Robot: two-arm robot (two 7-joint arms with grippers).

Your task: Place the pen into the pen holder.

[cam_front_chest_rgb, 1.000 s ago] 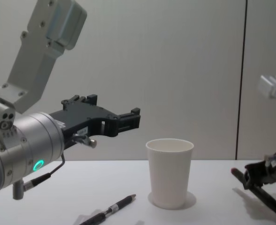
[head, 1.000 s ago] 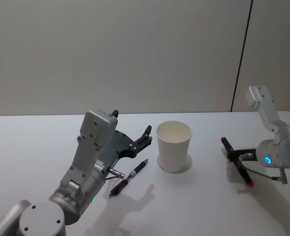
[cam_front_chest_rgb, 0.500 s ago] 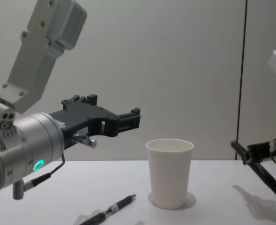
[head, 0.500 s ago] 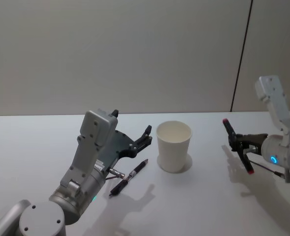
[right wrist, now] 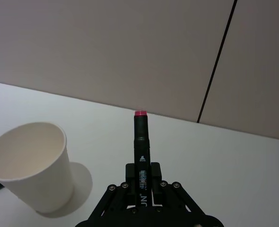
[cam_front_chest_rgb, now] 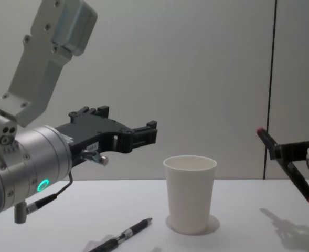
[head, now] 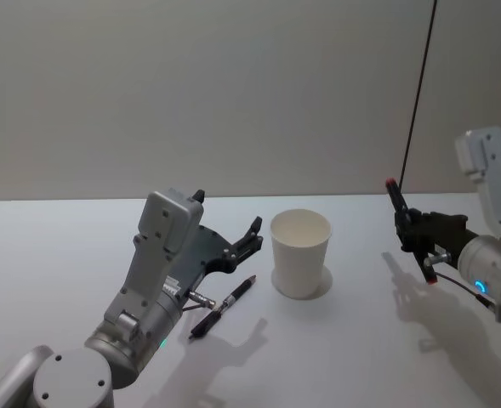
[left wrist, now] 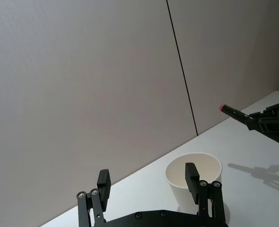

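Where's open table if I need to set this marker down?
Bare table right of the pen holder, beneath the right gripper holding the marker, and in front of the holder. Crowded to its left: the black pen lies under the open left gripper.

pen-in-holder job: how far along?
Done: right gripper is shut on a red-tipped marker, held clear of the table. In hand: marker hangs right of the pen holder, not yet over it. Left: holder is empty; insertion remains. A black pen lies on the table beside it, below the open left gripper.
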